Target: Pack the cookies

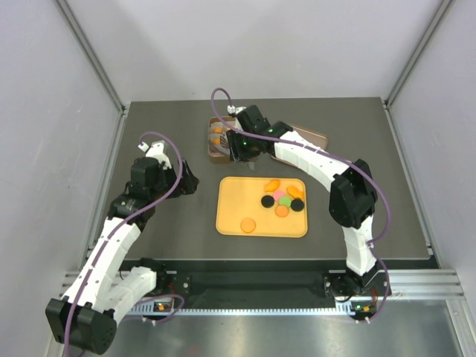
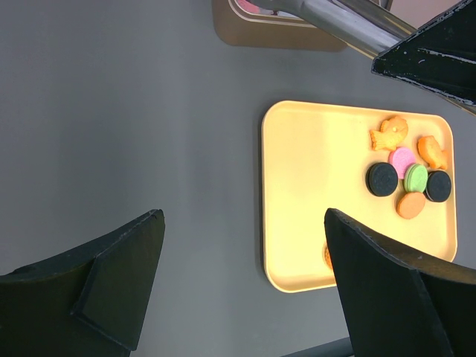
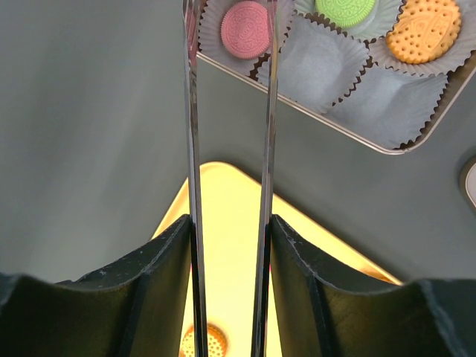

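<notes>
1. From the top view I see my left gripper (image 1: 192, 184) wide open, with the tray (image 1: 230, 219) of cookies (image 1: 282, 199) beyond its fingertips. The right gripper (image 1: 242, 145) is over the box (image 1: 216, 154).
2. On the left wrist view, the cookies lie ahead of the finger on the picture's right.
3. On the right wrist view, the fingers clamp the tongs (image 3: 192, 149). Their tips flank a pink cookie (image 3: 242, 30) in a paper cup (image 3: 210, 33).

Top view: right arm (image 1: 305, 156) covers most of the box (image 1: 219, 157); contents too small to tell. Right wrist: box clipped at top and right, green cookie (image 3: 346, 9) cut off, tongs (image 3: 266, 111) cross the pink cookie (image 3: 248, 28), right claw (image 3: 229, 230) blocks most of the tray (image 3: 227, 201). Left wrist: left claw (image 2: 244, 216) finger hides the tray corner toward the table's near-right corner, plus most of an orange cookie (image 2: 326, 256).
</notes>
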`<state>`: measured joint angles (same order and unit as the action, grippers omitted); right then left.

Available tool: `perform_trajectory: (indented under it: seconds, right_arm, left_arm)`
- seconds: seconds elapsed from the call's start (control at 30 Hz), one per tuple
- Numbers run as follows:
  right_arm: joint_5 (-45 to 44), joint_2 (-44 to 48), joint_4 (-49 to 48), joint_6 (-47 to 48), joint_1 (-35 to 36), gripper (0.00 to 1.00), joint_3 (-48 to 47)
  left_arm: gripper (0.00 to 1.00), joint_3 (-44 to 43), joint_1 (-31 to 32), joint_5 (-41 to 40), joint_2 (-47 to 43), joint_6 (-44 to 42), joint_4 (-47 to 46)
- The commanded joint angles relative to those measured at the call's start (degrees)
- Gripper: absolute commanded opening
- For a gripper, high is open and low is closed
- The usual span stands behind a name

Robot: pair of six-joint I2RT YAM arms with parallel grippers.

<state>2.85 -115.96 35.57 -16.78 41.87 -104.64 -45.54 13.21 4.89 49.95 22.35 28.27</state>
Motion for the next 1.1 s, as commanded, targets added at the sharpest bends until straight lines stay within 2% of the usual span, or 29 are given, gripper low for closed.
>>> perform_trajectory:
  seconds: [0.0, 0.3, 0.5, 0.6, 0.8, 0.93, 1.07]
  right_arm:
    - [0.2, 0.0, -2.5, -0.5, 0.5, 0.44, -1.4]
    - [-1.4, 4.2, -0.3, 0.5, 0.0, 0.43, -3.4]
    - [-2.6, 13.7, 1.3, 1.6, -1.7, 0.44, -0.4]
    - [-2.7, 20.2, 1.8, 1.7, -1.8, 0.43, 4.8]
    - [-5.8, 35.1, 4.0, 1.2, 0.9, 0.43, 21.2]
    - [-11.9, 43.3, 9.5, -0.8, 7.3, 0.43, 30.0]
    - [-13.4, 47.7, 12.8, -4.6, 14.5, 0.43, 36.2]
  left_arm:
    - [0.93, -0.1, -0.3, -0.1, -1.4, -0.2, -1.8]
    - [0.93, -0.2, -0.3, -0.4, -1.4, -0.1, -1.7]
    - [0.93, -0.2, -0.3, -0.5, -1.3, -0.1, -1.7]
    - [0.93, -0.2, -0.3, -0.4, -1.4, -0.1, -1.8]
    - [0.93, -0.1, -0.3, -0.4, -1.6, 0.0, -1.9]
    - [0.93, -0.2, -0.3, -0.2, -1.4, 0.0, -1.8]
    - [0.93, -0.1, -0.3, -0.1, -1.3, 0.0, -2.0]
